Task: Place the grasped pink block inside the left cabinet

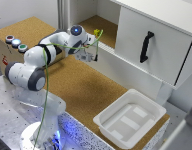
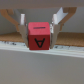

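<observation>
1. The cork table is the biggest surface; it carries the white tray in the exterior view.
2. The robot arm is white with black joints. It rises from its base near the bottom of the exterior view's left and bends toward the cabinets. A green cable runs along it.
3. The white cabinet with the black handle stands on the exterior view's right. Its handle is upright on the front panel.
4. The left cabinet is the open compartment with white walls and a brown cork floor, beside the handled cabinet on the exterior view's left.
5. The white tray lies on the table, near the lower right of the exterior view, well apart from the arm.
6. The cork-topped box at the exterior view's left edge has coloured buttons on top.
7. The gripper hangs just in front of the left cabinet's opening, above its white front ledge. In the wrist view its two fingers press on both sides of the block, so it is closed around it.
8. The pink block sits between the fingers, in the air, not yet inside the compartment. A dark letter "A" shows on its face. In the exterior view it is too small to see.
</observation>
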You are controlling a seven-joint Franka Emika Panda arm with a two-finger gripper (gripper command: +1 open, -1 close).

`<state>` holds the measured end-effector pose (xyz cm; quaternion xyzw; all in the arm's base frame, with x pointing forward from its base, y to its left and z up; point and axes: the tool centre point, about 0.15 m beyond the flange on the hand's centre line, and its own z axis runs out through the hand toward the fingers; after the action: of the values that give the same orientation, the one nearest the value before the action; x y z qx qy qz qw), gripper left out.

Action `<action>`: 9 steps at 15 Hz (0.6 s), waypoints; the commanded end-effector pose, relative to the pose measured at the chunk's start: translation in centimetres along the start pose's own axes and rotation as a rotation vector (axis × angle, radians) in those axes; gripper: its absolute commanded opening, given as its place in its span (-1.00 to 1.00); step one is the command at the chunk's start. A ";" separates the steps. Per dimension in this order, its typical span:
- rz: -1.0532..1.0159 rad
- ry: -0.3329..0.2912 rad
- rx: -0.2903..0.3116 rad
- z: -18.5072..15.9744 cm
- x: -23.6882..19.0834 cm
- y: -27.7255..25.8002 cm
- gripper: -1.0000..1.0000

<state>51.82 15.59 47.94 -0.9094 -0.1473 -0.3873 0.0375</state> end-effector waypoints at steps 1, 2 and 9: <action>0.109 -0.110 -0.315 3.5 8.4 -0.4 -1.00; 0.111 -0.126 -0.332 3.7 9.0 -0.2 -1.00; 0.163 -0.221 -0.339 7.1 11.0 2.6 -1.00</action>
<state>58.52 16.11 50.74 -0.9298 -0.0472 -0.3633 -0.0343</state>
